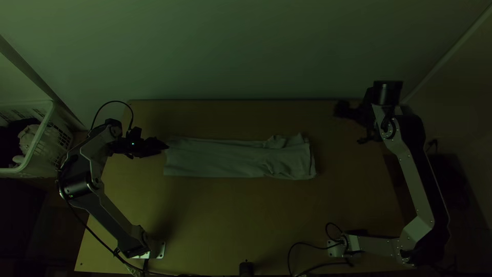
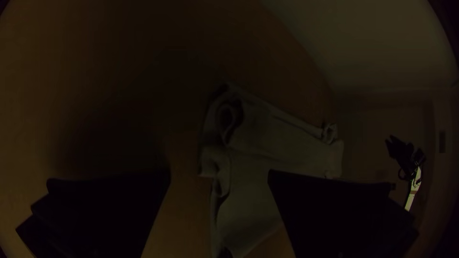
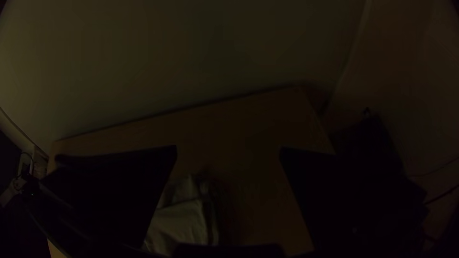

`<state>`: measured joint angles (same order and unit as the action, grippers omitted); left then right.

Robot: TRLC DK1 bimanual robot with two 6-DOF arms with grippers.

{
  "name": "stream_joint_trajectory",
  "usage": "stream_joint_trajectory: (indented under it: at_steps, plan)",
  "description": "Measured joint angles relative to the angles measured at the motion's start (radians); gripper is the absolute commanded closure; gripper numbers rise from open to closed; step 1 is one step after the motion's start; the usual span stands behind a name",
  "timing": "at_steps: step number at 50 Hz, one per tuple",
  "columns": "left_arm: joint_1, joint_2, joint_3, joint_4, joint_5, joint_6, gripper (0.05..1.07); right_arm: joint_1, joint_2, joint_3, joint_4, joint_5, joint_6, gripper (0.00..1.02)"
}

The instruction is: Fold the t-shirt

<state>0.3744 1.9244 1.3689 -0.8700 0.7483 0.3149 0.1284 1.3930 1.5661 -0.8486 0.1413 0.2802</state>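
The t-shirt (image 1: 220,158) lies on the table as a long folded strip, running left to right, with its right part wrinkled and bunched. At its left end stands my left gripper (image 1: 163,145), beside or just over the cloth. In the left wrist view the left gripper (image 2: 220,177) is open, with the shirt's end (image 2: 248,167) beyond and partly between its fingers. My right gripper (image 1: 349,123) is up at the right, apart from the shirt. The right wrist view has the right gripper (image 3: 228,153) open, the shirt's bunched end (image 3: 181,220) partly behind one finger.
A white basket (image 1: 43,134) holding cloth stands left of the table (image 1: 230,220). A wall (image 1: 246,51) rises behind the far edge. Cables (image 1: 302,246) lie at the near edge by the right arm's base, and a small black object (image 1: 246,269) sits at the near middle.
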Motion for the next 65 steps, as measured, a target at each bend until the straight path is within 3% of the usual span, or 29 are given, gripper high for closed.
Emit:
stream_joint_trajectory:
  at_steps: [11,26,33,37,41,45,48,65]
  plan:
    - [-0.091,-0.013,-0.038,0.077,0.018,-0.021,0.09,-0.001,-0.008,-0.003,0.004,0.0,0.0,0.04]
    - [-0.226,-0.057,-0.108,0.186,0.015,-0.126,0.09,-0.005,-0.025,-0.02,0.027,0.0,0.0,0.04]
    - [-0.281,-0.112,-0.17,0.291,-0.064,-0.204,0.12,-0.005,-0.031,-0.035,0.035,0.0,0.0,0.04]
    - [-0.306,-0.135,-0.195,0.326,-0.116,-0.233,0.24,-0.005,-0.034,-0.042,0.037,0.0,0.0,0.04]
    - [-0.322,-0.149,-0.208,0.345,-0.158,-0.253,0.46,-0.005,-0.04,-0.052,0.041,0.0,0.0,0.04]
    - [-0.332,-0.161,-0.223,0.37,-0.204,-0.27,0.74,-0.005,-0.05,-0.068,0.048,0.0,0.0,0.04]
    - [-0.336,-0.169,-0.236,0.39,-0.234,-0.28,1.06,-0.005,-0.057,-0.079,0.05,0.0,0.0,0.04]
    - [-0.333,-0.193,-0.261,0.379,-0.321,-0.299,1.05,-0.005,-0.1,-0.149,0.081,-0.001,0.0,0.04]
